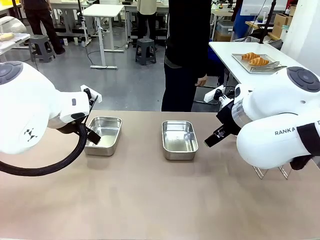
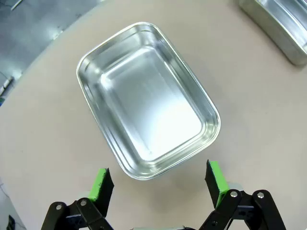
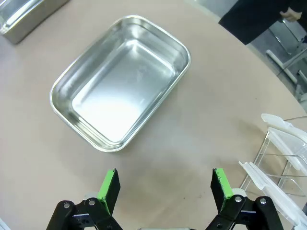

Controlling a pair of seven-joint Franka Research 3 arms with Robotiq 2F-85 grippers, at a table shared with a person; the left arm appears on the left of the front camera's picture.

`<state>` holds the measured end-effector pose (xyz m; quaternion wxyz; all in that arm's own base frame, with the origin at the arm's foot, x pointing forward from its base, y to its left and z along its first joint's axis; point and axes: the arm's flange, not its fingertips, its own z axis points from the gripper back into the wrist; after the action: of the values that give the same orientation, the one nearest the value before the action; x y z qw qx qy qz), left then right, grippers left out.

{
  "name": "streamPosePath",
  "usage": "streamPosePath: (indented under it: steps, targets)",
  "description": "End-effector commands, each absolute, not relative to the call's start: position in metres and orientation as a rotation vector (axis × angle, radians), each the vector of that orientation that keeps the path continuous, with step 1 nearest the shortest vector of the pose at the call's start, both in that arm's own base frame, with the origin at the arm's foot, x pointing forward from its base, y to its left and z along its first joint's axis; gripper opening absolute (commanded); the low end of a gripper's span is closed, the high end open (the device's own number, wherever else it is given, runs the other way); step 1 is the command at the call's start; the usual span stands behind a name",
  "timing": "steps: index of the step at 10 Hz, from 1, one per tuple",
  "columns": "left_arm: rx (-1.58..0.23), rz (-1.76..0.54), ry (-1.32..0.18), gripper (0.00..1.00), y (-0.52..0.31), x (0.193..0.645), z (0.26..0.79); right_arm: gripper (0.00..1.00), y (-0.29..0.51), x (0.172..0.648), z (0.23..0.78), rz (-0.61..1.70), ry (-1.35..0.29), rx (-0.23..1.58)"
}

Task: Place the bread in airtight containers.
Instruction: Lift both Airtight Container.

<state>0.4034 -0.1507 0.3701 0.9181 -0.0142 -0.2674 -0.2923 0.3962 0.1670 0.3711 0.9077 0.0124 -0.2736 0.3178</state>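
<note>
Two shiny steel pans stand empty on the brown table, one at the left (image 1: 103, 135) and one in the middle (image 1: 179, 139). My left gripper (image 1: 93, 134) hovers at the left pan's near-left edge; in its wrist view the left gripper (image 2: 158, 184) is open just short of that pan (image 2: 146, 100). My right gripper (image 1: 215, 136) hangs to the right of the middle pan; in its wrist view the right gripper (image 3: 165, 187) is open and empty, short of that pan (image 3: 122, 81). Two golden croissants (image 1: 255, 59) lie on a separate white table at the back right.
The croissants rest on a flat steel tray (image 1: 238, 57). A wire rack (image 3: 276, 163) holding clear white-rimmed lids (image 3: 288, 143) stands on the table by my right arm. A person in dark clothes (image 1: 187, 55) stands at the far edge, a hand (image 3: 290, 13) hanging down.
</note>
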Motion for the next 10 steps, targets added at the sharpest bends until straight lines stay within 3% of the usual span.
streamPosePath:
  steps: [1,4,5,8,10]
  targets:
    - [-0.029,-0.601,-0.550,1.00,-0.151,0.403,0.370,1.00,0.167,0.396,0.371,0.655,-0.565,0.026]
    - [-0.029,-0.601,-0.550,1.00,-0.151,0.403,0.370,1.00,0.167,0.396,0.371,0.656,-0.565,0.026]
    - [-0.029,-0.601,-0.550,1.00,-0.151,0.403,0.370,1.00,0.166,0.405,0.398,0.666,-0.615,0.097]
    - [-0.132,-0.588,-0.555,1.00,-0.127,0.442,0.460,1.00,0.135,0.419,0.503,0.652,-0.702,0.236]
    - [-0.329,-0.675,-0.498,1.00,-0.072,0.464,0.523,1.00,0.079,0.410,0.553,0.657,-0.746,0.338]
